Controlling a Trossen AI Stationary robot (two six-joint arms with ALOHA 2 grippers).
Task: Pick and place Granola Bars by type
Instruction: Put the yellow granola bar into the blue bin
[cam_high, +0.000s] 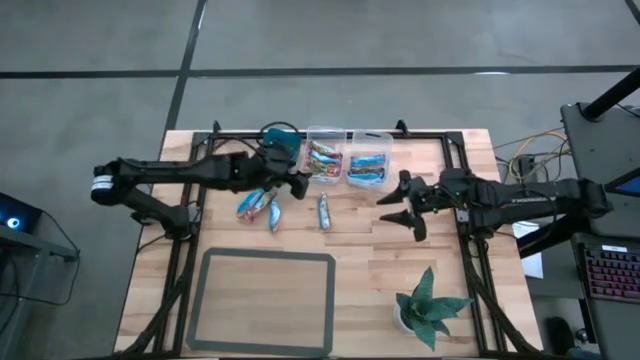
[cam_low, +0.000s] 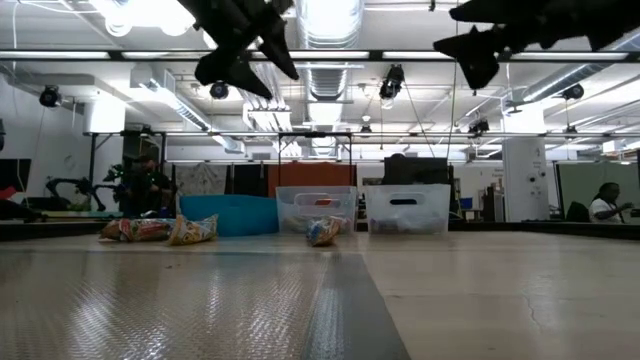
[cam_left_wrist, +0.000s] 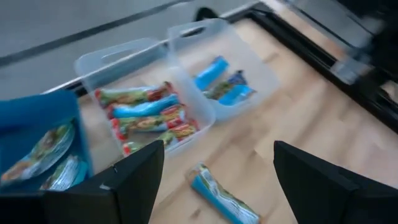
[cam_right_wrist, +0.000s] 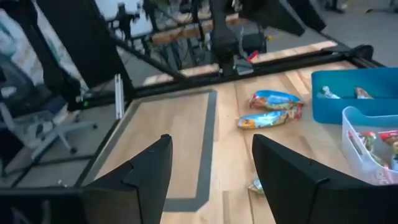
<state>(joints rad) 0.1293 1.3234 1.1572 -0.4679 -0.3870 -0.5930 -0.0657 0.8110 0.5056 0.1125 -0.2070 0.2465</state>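
Note:
Four loose granola bars lie flat on the wooden table: three multicoloured ones (cam_high: 250, 205) (cam_high: 272, 213) and a blue-silver one (cam_high: 323, 210), also (cam_left_wrist: 221, 194). More bars fill the bins at the far edge. Greenish ones are in the teal bin (cam_high: 281, 148), reddish multicoloured ones in the middle clear bin (cam_high: 325, 160) and blue ones in the right clear bin (cam_high: 368, 168). My left gripper (cam_high: 293, 184) hovers open and empty, high above the table just in front of the teal bin. My right gripper (cam_high: 398, 208) hangs open and empty to the right of the bins, also raised.
A grey-taped rectangle (cam_high: 265, 300) marks the near left of the table. A small potted plant (cam_high: 430, 305) stands at the near right. Black frame rails (cam_high: 462, 170) run along the table's sides and far edge. A blue-silver bar lies on the wood between the two grippers.

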